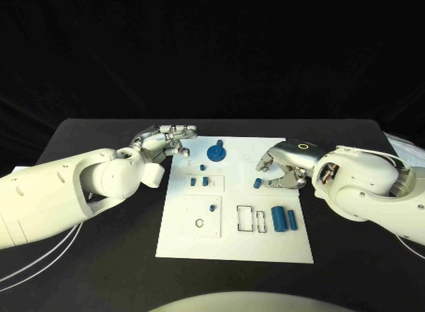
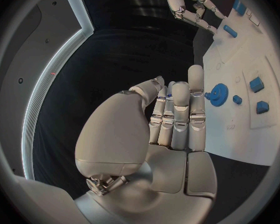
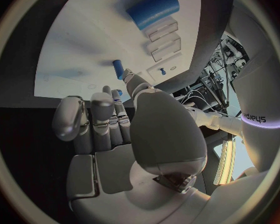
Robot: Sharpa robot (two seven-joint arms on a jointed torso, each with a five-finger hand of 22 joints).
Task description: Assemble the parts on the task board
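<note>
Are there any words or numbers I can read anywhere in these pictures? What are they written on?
"sharpa": in dark letters on the robot's white body, seen in the right wrist view.
The task board carries no readable words or numbers; its marks are only outlines and holes.
The right hand has a glowing ring on its back, a sign rather than text.
The blue parts bear no lettering I can make out.

Both arms are chunky glossy white shells with rounded joints. The left hand (image 1: 164,142) and right hand (image 1: 286,160) are brushed silver with segmented fingers. The right hand has a glowing ring on its back, and on the robot's body there's a purple light band plus grey "sharpa" lettering. Thin white cables trail under the left arm.
</note>
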